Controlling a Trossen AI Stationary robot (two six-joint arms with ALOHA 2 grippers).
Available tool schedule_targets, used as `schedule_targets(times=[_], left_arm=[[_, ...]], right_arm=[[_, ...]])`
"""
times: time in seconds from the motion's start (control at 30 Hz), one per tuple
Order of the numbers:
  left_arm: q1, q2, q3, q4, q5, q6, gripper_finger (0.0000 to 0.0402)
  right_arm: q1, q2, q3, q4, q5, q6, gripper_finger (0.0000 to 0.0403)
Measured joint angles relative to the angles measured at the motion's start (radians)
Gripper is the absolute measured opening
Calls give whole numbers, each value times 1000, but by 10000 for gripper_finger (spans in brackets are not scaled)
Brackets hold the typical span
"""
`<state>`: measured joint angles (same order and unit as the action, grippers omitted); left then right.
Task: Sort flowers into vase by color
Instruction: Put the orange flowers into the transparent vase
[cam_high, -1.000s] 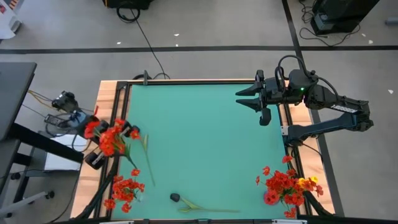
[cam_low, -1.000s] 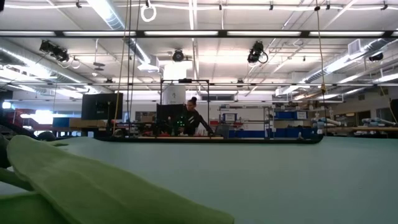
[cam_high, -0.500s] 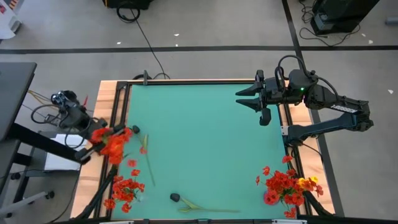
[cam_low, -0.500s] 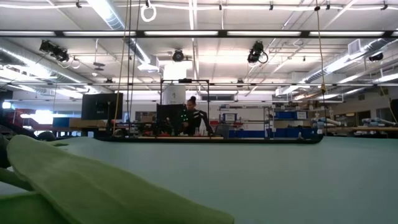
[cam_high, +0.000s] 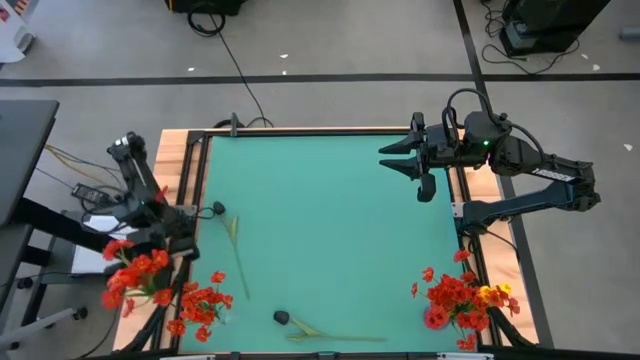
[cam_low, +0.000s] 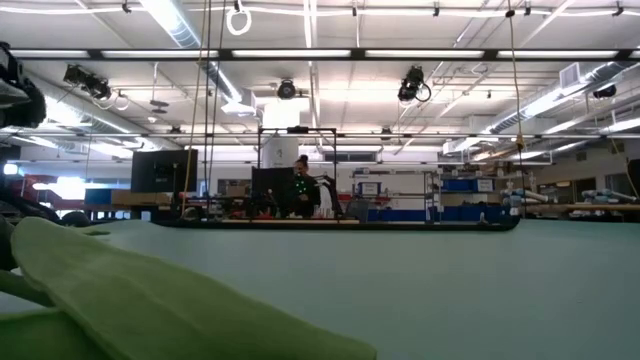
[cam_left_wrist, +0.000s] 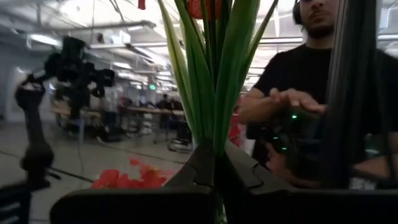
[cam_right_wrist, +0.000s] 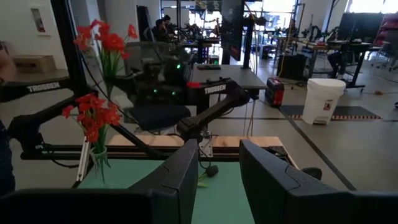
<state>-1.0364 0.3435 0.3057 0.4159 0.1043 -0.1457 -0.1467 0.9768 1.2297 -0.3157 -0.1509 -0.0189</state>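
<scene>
Teal matting (cam_high: 330, 220) covered the table, and over its left edge the left gripper (cam_left_wrist: 214, 163) was pinching the green stems of a red spray (cam_high: 135, 275), fingers pressed tight on the bundle in the left wrist view. From above, that spray hung outside the table frame, just beside the left vase bunch (cam_high: 203, 305) of red blooms standing at the near-left corner. So the carry looked close to its drop: the held reds needed lowering into that bunch.

Outward from there, a loose stem with a dark head (cam_high: 233, 235) lay on the mat near the left side, and a dark head (cam_high: 282, 317) on its long stem lay near the front edge, both unsorted. Across the table, at the near-right corner, the right vase bunch (cam_high: 458, 298) held red blooms with a yellow head (cam_high: 492, 294) among them.

Over at the far-right corner the right gripper (cam_high: 404, 158) waited, fingers spread apart and empty.

My read: most reds were placed, one spray was in transit, and at least two stems were left. A person (cam_left_wrist: 323, 93) sat beyond the left arm.
</scene>
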Motion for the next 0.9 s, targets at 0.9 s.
schedule_targets(times=[0.9], left_arm=[[-22, 324, -78, 365, -145, 213, 11]], right_arm=[[0, 0, 0, 0, 0, 0, 126]])
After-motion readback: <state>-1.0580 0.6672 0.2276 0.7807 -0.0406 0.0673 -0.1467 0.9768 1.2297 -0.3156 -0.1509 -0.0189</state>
